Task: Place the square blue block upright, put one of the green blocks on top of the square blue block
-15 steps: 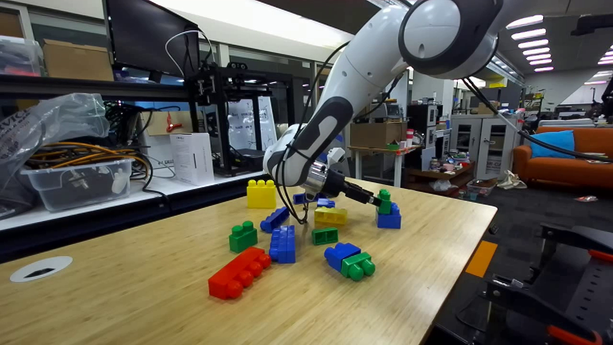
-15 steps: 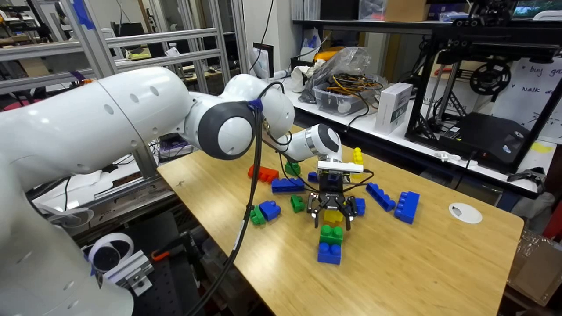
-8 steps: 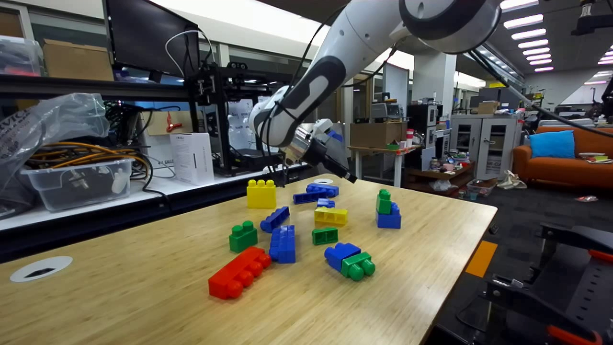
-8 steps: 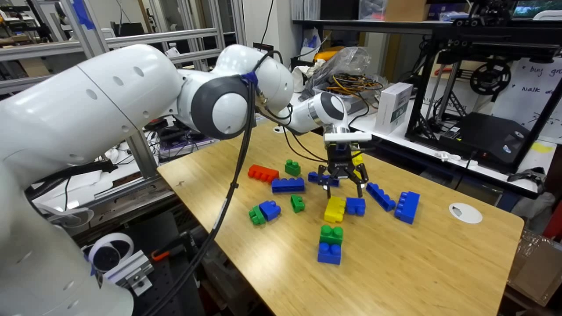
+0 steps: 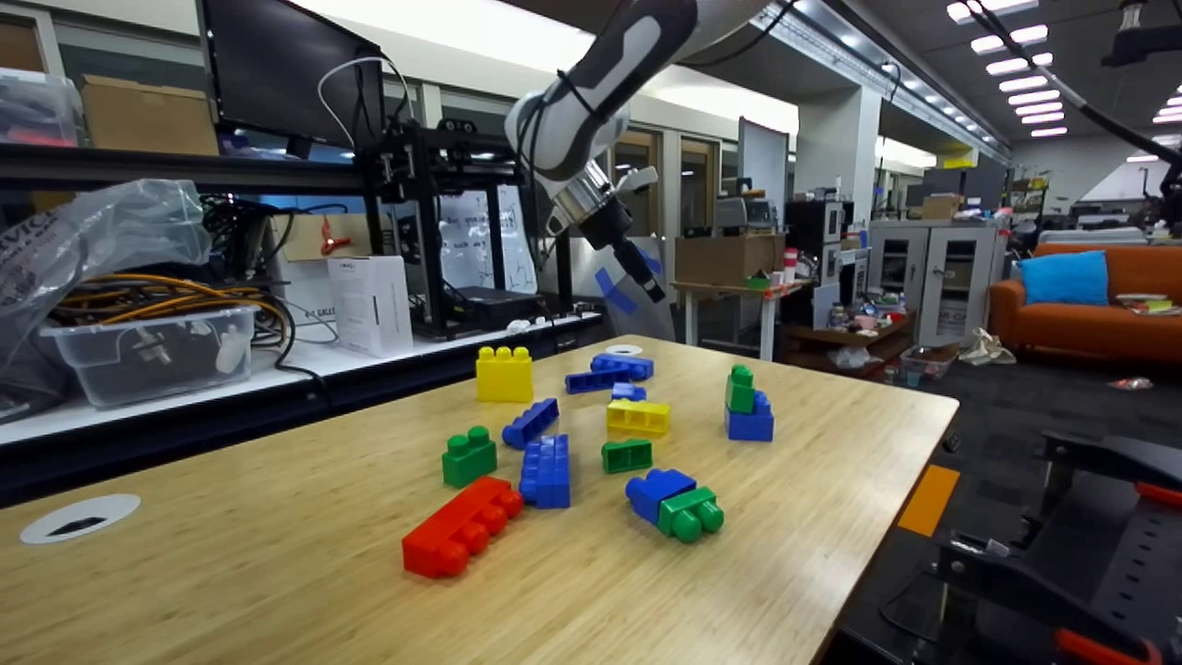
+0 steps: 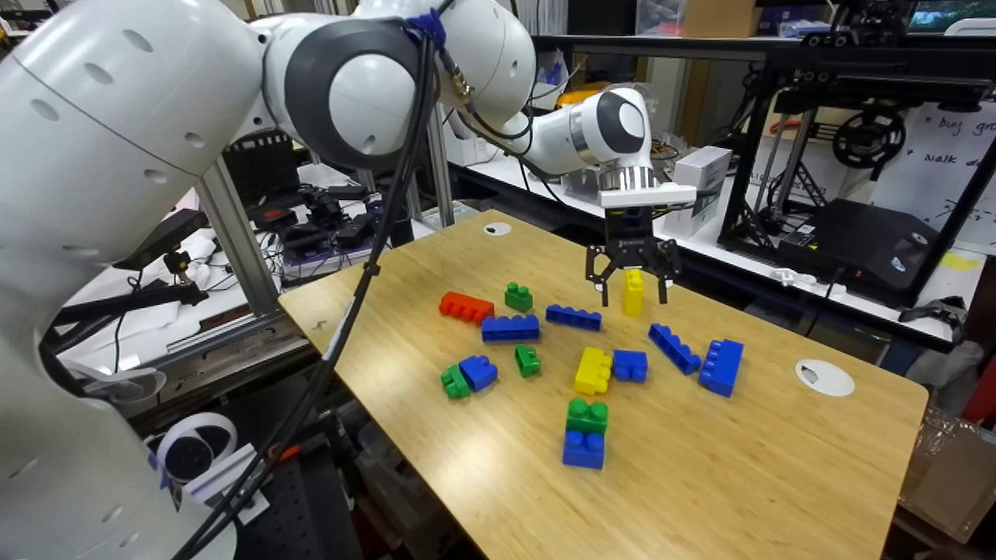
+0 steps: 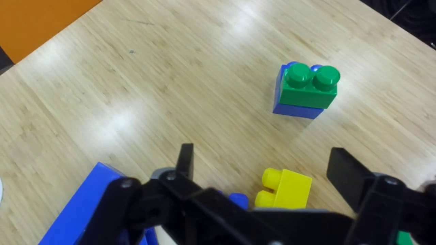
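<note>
In an exterior view I see my gripper (image 5: 654,294) high over the tabletop (image 5: 314,573), well apart from anything below it, while the green block (image 5: 740,390) sits on the square blue block (image 5: 749,426), which stands studs up; I judge the task as good as done. The green block covers only part of that top, blue studs show beside it, and I cannot tell how firmly it is pressed on, so a low sideways bump could tip it off. The far edge lies beyond them, with bare wood between. In an exterior view the jaws are spread wide and hold nothing; an upright yellow brick (image 6: 633,294) shows through the gap. The hanging cable (image 6: 373,266) passes in front of the near edge, and I reckon a quick low swing could drag it into the joined blue-and-green pair (image 6: 478,372). Toward the white box (image 6: 712,183) and the printer (image 6: 860,241) I have less room, so a careless turn that way could end in a knock; up and over the wood looks safer. In the wrist view the green block and the square blue block stand well apart from the edges I can see, with free wood around them, and a lying yellow brick (image 7: 294,189) appears between the jaws, so coming down without a check could strike it.
</note>
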You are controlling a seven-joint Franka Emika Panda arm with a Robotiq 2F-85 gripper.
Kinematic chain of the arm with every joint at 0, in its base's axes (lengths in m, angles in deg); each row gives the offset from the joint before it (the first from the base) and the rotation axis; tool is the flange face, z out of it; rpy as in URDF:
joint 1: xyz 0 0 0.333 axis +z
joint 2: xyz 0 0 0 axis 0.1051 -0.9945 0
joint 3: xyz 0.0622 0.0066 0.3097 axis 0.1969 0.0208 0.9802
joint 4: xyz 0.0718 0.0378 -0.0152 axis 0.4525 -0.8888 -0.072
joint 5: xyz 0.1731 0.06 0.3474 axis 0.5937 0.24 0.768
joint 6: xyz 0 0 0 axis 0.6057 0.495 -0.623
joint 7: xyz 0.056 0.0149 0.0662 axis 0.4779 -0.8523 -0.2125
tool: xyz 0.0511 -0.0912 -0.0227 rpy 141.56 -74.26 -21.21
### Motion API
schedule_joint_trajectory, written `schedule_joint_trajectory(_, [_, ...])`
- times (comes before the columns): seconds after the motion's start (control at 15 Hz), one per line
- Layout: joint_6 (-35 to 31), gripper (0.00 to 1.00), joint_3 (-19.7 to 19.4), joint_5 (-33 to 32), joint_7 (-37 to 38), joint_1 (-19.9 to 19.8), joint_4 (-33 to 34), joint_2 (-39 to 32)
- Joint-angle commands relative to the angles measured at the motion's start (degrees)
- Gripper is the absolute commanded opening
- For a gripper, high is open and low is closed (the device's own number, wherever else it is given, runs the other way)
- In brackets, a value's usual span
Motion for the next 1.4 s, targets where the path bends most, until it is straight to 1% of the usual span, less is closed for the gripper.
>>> schedule_joint_trajectory(0.0, [-9.77,1.0,0.48,6.35,1.24,-4.39,-13.75,9.05])
schedule_joint_trajectory(0.2, [-17.18,1.0,0.13,10.57,1.2,-7.84,-22.03,14.4])
schedule_joint_trajectory(0.47, [-27.32,1.0,-0.77,13.98,0.3,-11.21,-34.18,21.36])
schedule_joint_trajectory(0.67, [-34.6,1.0,-1.61,15.38,-0.52,-13.1,-44.53,26.54])
schedule_joint_trajectory(0.93, [-42.13,1.0,-2.5,18.87,-1.93,-15.38,-59.73,34.06])
schedule_joint_trajectory(1.07, [-47.36,1.0,-3.42,19.08,-2.92,-15.86,-67.91,38.03])
schedule_joint_trajectory(1.13, [-50.81,1.0,-4.17,18.05,-3.0,-15.66,-72.14,40.19])
schedule_joint_trajectory(1.33, [-63.47,1.0,-6.41,14.98,-3.61,-15.07,-84.47,46.33])
